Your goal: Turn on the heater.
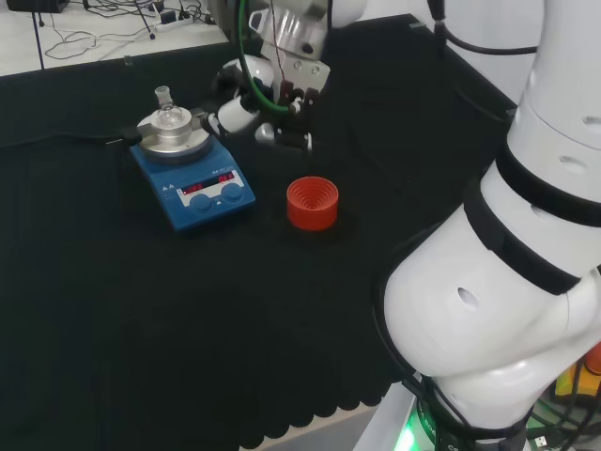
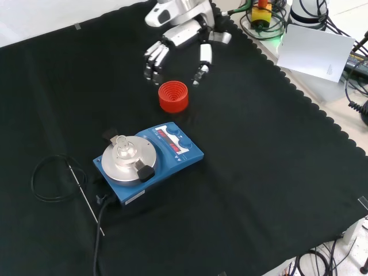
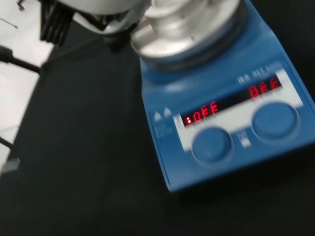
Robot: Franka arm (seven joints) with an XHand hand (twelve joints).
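Note:
The heater [image 2: 167,158] is a blue box with a round metal plate, two blue knobs [image 3: 211,142] and red lit displays on its front panel [image 1: 211,186]. A small clear glass flask [image 2: 123,148] sits on the plate [image 1: 172,132]. The hand [image 2: 178,43] hangs above the cloth beyond the red ring in the front view, fingers relaxed and pointing down, holding nothing. In the head view the hand [image 1: 246,105] is just to the right of the heater's plate, apart from the knobs. The wrist view looks down on the heater [image 3: 221,88].
A red ribbed ring stand [image 2: 173,96] sits between the hand and the heater [image 1: 312,202]. A thin metal probe [image 2: 86,198] and a black cable loop [image 2: 43,178] lie left of the heater in the front view. The arm's white links [image 1: 507,244] fill the head view's right.

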